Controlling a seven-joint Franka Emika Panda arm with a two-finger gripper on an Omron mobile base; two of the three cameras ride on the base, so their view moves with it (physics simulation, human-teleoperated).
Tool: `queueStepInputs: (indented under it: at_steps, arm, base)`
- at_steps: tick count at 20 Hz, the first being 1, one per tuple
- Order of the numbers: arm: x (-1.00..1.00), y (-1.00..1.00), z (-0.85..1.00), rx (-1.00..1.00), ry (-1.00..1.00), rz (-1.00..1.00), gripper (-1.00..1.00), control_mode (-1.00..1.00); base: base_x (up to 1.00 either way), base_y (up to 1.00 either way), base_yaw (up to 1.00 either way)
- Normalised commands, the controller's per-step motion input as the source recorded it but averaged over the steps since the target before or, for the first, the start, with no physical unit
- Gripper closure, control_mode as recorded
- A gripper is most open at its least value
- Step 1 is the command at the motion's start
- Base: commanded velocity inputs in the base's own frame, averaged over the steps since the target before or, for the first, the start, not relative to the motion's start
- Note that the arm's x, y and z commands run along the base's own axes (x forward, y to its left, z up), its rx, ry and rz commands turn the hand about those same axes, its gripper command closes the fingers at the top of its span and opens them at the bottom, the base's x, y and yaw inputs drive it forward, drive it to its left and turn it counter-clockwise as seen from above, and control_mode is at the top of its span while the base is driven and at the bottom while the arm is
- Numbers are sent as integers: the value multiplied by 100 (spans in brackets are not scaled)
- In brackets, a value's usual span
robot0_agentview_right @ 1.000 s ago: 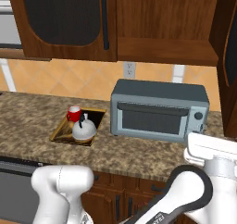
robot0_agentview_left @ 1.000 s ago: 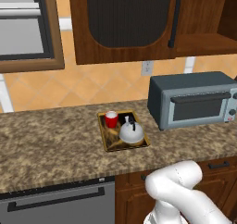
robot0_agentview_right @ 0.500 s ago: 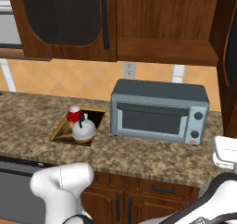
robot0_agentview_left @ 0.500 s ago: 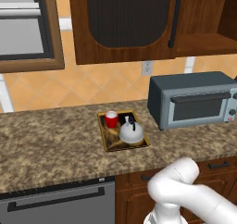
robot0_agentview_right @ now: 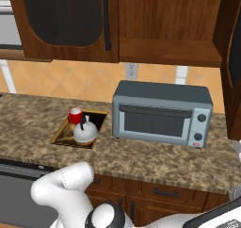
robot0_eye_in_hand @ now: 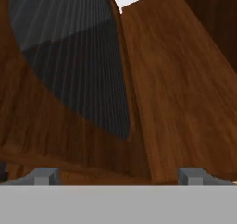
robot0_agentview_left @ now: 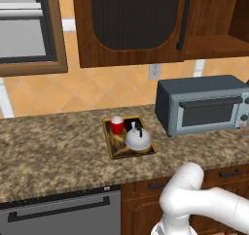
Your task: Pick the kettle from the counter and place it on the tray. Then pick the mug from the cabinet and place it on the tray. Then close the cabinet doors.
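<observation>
Kettle [robot0_agentview_left: 138, 139] + red mug [robot0_agentview_left: 116, 125] both on tray [robot0_agentview_left: 112, 148], mid counter [robot0_agentview_left: 53, 146] left of toaster oven [robot0_agentview_left: 204, 104], no legible text anywhere; gripper [robot0_eye_in_hand: 118, 176] spread wide, empty, facing ribbed cabinet door [robot0_eye_in_hand: 78, 61].

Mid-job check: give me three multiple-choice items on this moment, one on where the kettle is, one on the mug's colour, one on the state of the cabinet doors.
1. Where does the kettle sit?
A. on the tray
B. on top of the toaster oven
C. inside the cabinet

2. What colour is the mug?
A. blue
B. red
C. green

3. How do the cabinet doors stand?
A. both shut
B. both swung wide open
C. left one shut, right one open

Key: 1 A, the kettle rests within the gold rim of the tray on the counter. 2 B, the mug beside the kettle is red. 3 C, the left door covers its half, while the right door stands out edge-on, leaving the cabinet interior exposed.
</observation>
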Motion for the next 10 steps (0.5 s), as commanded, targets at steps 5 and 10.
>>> queueStepInputs:
  at_steps: [5, 10]
  arm:
    - [18, 15, 47, -15, -3, 17, -100, -100]
    - [6, 51, 47, -20, -2, 15, -100, -100]
  base:
    - [0, 0, 0]
    - [0, 0, 0]
